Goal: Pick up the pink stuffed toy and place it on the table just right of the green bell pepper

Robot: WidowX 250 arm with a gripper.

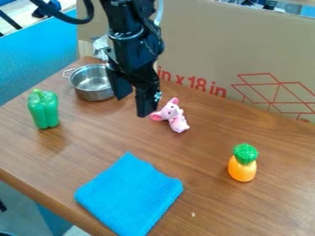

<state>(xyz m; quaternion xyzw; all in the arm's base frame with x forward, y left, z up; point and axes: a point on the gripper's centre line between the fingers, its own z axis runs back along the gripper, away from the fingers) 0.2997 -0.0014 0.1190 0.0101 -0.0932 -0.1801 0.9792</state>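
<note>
Cardboard [206,44] stands upright along the far edge of the wooden table [212,203], with a blue panel [37,53] at the upper left of the frame. Findings as to my fingers [146,101]: they hang pointing down, left of the frame's centre in its upper half, below the black arm [132,41]. They are parted, with a visible gap between them, and I have hold of nothing.

Principal finding: the pink toy [177,123] is on the table near the frame's centre, outside my gap. It appears just beside the finger nearer the frame's right edge, on that finger's outer side and slightly lower in the frame. Its long axis slants from the head, at the upper left, to the body, at the lower right. The line across my two fingers slants much the same way, so the toy lies roughly along its continuation, head end nearest me. Whether its ear touches that finger, I cannot tell; nor can I certify my height above the table.

Also noted: the metal pot [92,95] behind my other finger, upper left; the green pepper [43,110], left; the blue cloth [130,196], lower centre; the pineapple [242,168], upright, right.
</note>
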